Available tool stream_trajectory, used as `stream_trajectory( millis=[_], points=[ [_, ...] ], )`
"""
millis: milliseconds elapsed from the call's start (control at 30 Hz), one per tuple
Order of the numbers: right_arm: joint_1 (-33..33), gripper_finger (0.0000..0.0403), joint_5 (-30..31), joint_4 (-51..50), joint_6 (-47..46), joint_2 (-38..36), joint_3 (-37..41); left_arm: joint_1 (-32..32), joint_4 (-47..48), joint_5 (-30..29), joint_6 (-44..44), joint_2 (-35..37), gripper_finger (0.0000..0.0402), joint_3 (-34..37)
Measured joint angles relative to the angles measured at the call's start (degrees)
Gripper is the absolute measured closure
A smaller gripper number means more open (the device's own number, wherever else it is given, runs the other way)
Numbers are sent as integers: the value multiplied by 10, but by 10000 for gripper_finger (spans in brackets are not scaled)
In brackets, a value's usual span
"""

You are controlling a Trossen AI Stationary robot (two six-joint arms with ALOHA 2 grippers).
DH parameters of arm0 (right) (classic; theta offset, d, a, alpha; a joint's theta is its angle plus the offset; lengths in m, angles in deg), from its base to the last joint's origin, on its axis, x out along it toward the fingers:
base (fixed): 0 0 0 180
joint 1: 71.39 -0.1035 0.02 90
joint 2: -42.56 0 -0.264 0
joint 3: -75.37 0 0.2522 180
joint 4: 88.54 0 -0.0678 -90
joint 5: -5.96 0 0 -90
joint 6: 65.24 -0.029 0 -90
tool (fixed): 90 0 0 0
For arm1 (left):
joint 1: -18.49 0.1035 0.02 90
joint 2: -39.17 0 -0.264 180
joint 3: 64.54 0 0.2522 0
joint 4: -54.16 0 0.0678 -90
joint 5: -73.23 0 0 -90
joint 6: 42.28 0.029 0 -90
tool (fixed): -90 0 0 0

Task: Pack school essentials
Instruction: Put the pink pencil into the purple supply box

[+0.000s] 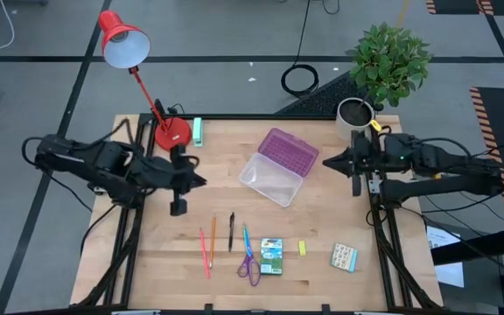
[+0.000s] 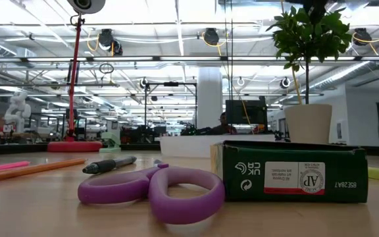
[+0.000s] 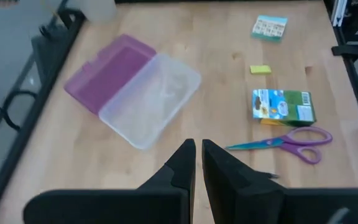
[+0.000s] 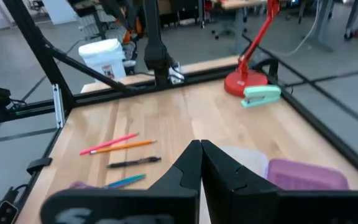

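Nothing packed yet: pencils (image 1: 208,248), scissors (image 1: 249,263), crayon box (image 1: 272,255), eraser (image 1: 303,248) all sit along the desk's (image 1: 322,219) front edge. Left end effector (image 1: 178,206) and right end effector (image 1: 357,185) look pinched closed and empty, hovering either side of the open case (image 1: 272,178), which looks empty, I think.

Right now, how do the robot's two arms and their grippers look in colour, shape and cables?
Both arms are dark, nearly black, built of jointed boxy segments. The left gripper and the right gripper each end in two slim, dark, tapered fingers. Black cables run along the right arm, and a small green light shows near its wrist.
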Motion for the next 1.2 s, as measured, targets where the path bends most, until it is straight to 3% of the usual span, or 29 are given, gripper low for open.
stream_trajectory(
  millis=[433,700,1033,1200],
  points=[
    [-39,403,0,105,-15,6,90,-95,49,-1,-386,-124,362,0],
    [-52,403,2,110,-51,19,93,-157,61,0,-580,-201,307,0],
    [-117,403,2,207,-85,50,134,-227,67,-30,-768,-311,237,0],
    [-130,403,6,210,-88,58,134,-228,83,13,-885,-358,216,0]
  ],
)
